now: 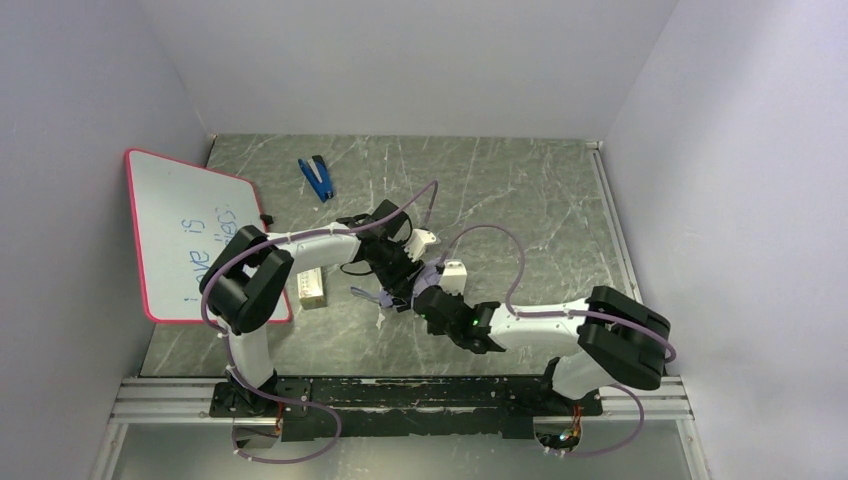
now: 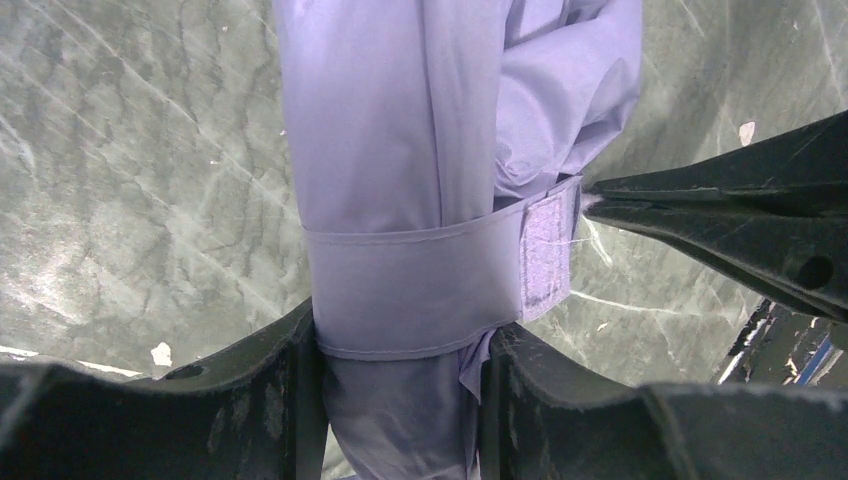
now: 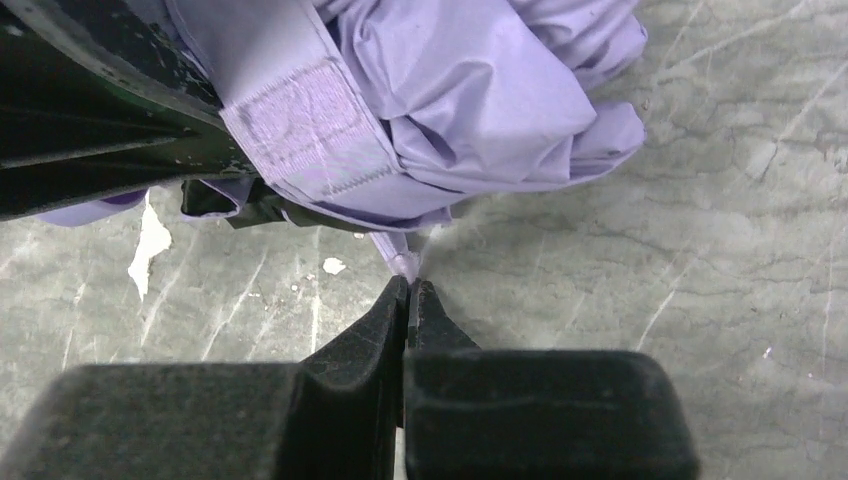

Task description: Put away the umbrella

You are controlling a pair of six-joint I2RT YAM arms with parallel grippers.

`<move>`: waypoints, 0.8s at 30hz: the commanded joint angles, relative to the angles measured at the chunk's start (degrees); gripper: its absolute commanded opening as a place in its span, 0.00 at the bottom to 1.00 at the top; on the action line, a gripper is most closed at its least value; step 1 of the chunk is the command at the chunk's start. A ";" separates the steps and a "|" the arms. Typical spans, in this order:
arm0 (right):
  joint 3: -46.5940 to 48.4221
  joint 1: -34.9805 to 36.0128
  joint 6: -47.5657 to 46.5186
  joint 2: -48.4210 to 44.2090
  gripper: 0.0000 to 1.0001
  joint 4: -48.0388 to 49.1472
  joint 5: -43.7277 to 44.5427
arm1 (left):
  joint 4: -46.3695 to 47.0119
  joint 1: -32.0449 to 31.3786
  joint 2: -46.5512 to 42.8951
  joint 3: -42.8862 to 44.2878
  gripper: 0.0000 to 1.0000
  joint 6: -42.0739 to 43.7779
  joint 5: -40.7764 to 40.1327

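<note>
The umbrella (image 2: 400,130) is a folded bundle of pale lavender fabric held just above the grey marble table. My left gripper (image 2: 400,340) is shut on it, one jaw on each side of the bundle. The closure strap (image 2: 410,290) wraps around the bundle right above those jaws, its fuzzy fastening patch (image 2: 545,250) facing out. My right gripper (image 3: 410,285) is shut, pinching the thin tip of the strap (image 3: 404,263); its fingers (image 2: 720,215) come in from the right. In the top view both grippers (image 1: 400,275) (image 1: 428,298) meet mid-table and hide most of the umbrella (image 1: 378,297).
A pink-framed whiteboard (image 1: 190,235) leans at the left wall. A blue stapler-like tool (image 1: 316,177) lies at the back. A small pale box (image 1: 312,285) sits by the left arm. Walls close three sides.
</note>
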 commanded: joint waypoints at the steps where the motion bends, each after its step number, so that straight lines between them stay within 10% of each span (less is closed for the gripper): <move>1: -3.86 -0.21 2.28 -1.41 0.00 -15.16 -5.74 | -4.36 2.15 3.30 -1.99 0.05 1.00 -12.27; 24: -11.52 1.43 5.15 -19.82 0.03 -12.36 -6.97 | -3.10 2.97 2.65 -2.17 0.05 0.14 -16.05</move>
